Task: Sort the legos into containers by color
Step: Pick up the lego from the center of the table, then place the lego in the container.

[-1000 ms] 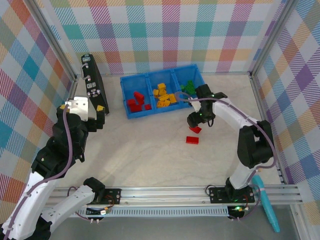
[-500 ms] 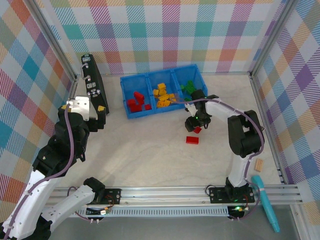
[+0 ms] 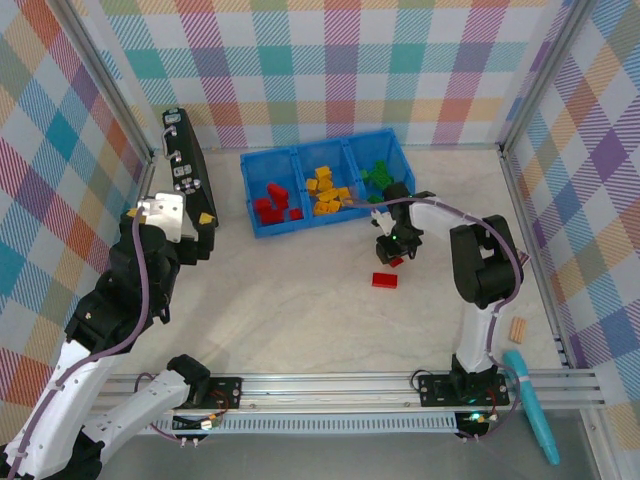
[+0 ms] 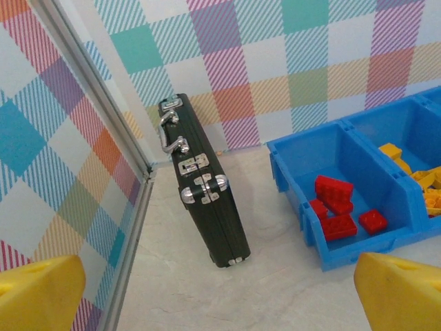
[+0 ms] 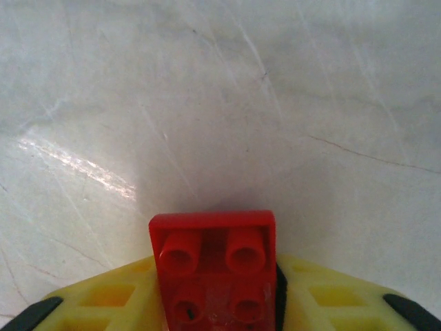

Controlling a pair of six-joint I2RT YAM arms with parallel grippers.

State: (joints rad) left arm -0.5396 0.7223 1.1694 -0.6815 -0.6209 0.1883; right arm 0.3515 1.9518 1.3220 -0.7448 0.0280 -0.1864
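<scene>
Top external: the right gripper (image 3: 391, 257) is sitting over a red lego (image 3: 397, 262) on the worktop (image 3: 300, 310), near the front of the containers (image 3: 265, 170). The red bin is lying furthest to that arm's left. A second red lego (image 3: 384, 280) is waiting just beside it. The left gripper (image 3: 190, 228) is parked by the black case (image 3: 185, 160), well apart.

Left wrist: the fingers (image 4: 41, 293) are standing wide apart, holding nothing.

Right wrist: the pads (image 5: 103, 300) are closing on the lego's two flanks. Its long axis is running straight out along the fingers. Lift-off: cannot tell.
</scene>
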